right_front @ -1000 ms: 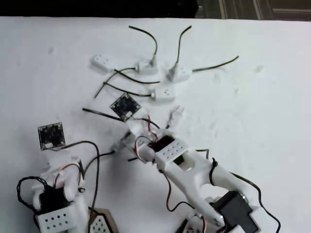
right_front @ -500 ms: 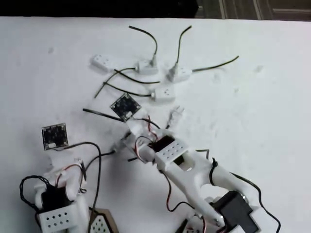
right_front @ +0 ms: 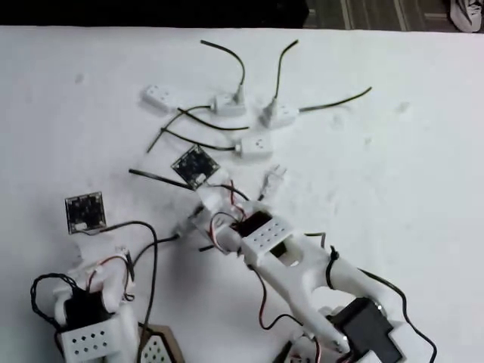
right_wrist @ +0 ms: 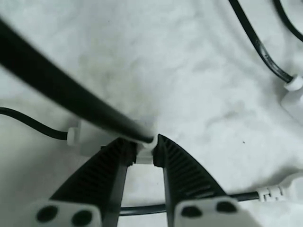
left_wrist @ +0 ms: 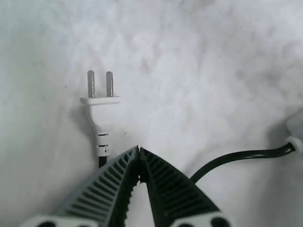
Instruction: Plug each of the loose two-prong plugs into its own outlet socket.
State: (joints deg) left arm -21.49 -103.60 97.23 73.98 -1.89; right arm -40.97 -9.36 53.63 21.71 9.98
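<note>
Left fingers [left_wrist: 138, 152] are sitting closed, ribbed dark tips meeting with nothing between them. Just past them a loose two-prong plug [left_wrist: 100, 106] is lying flat on the white counter [left_wrist: 203, 66]. It has a flat white body, a ridged strain relief and two round metal prongs pointing away from me. Its cord end is disappearing under one finger. A black cord [left_wrist: 236, 158] is curving off beside it toward a white piece at the frame edge, too cropped to identify.

Right fingers [right_wrist: 145, 144] are clamping on a white plug body [right_wrist: 144, 156], one finger on each side. Its thick black cord [right_wrist: 61, 87] is crossing right in front of the camera and blocking part of the counter. A second white block [right_wrist: 94, 139] is lying just beside the gripped one, with a thin cord [right_wrist: 28, 120] trailing off it.

From above, the right arm [right_front: 302, 272] is stretching to mid-counter and the left arm [right_front: 91, 318] is sitting low at the near edge. Beyond the right fingers another small plug [right_front: 274, 178] is lying loose. Past that, four white outlet sockets are sitting in a loose cluster [right_front: 160, 96] [right_front: 227, 104] [right_front: 280, 113] [right_front: 255, 146], with short black cords [right_front: 197, 121] tangling between them.
</note>
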